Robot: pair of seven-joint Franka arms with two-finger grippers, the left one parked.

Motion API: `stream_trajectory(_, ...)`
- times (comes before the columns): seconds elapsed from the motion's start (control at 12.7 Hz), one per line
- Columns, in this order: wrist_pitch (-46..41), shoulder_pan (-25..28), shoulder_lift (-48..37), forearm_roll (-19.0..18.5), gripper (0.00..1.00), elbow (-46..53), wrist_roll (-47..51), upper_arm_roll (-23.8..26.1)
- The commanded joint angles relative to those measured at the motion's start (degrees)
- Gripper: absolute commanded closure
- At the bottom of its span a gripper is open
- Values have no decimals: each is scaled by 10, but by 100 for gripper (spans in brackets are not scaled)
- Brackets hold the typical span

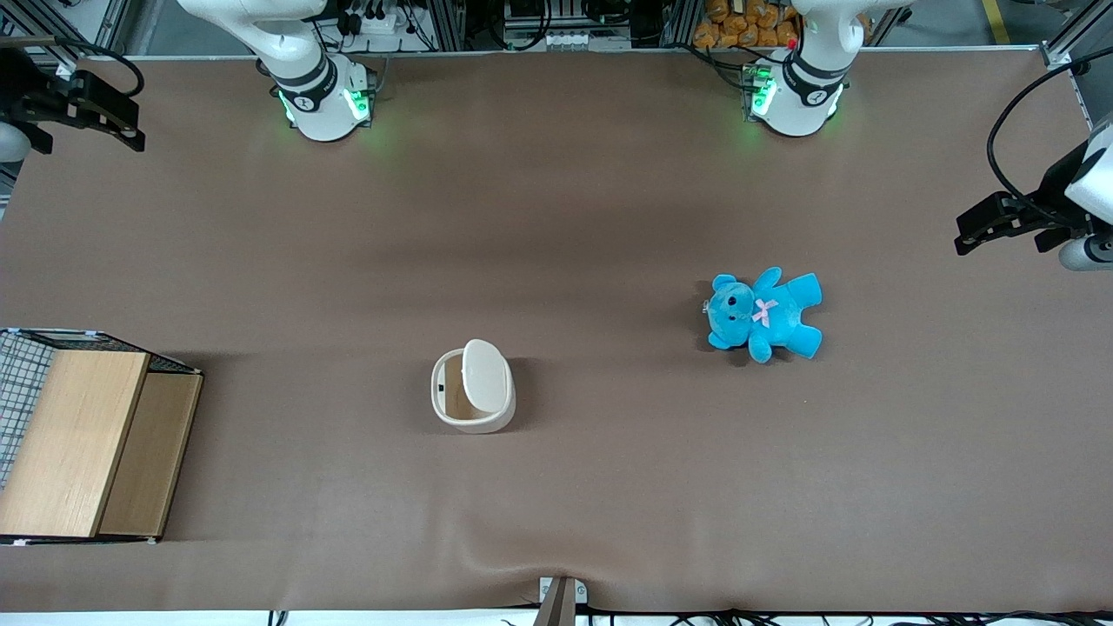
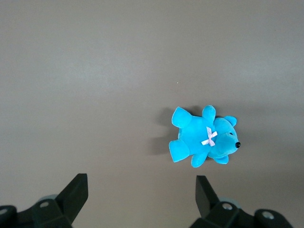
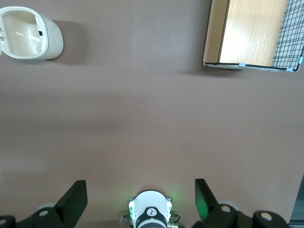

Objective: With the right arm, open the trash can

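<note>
We see the gripper (image 1: 130, 126) high, fingers apart, with bare desk (image 1: 556, 217) beneath; only the trash can (image 1: 472, 389), wooden box (image 1: 96, 443) and teddy (image 1: 765, 315) stand in the way.

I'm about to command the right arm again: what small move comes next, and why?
Probably none toward the trash can: its lid already stands raised, showing the tan inside. The gripper hangs open high at the working arm's end of the table, well clear of the can. I'd keep moving it back and confirm the lid stays up.
</note>
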Motion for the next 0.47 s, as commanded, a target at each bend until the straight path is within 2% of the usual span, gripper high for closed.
stream_trajectory(0.0,14,9,-22,11,0,-32,-28,-40)
stream_trajectory(0.39,32,8,-16,11,0,-41,-32,-54)
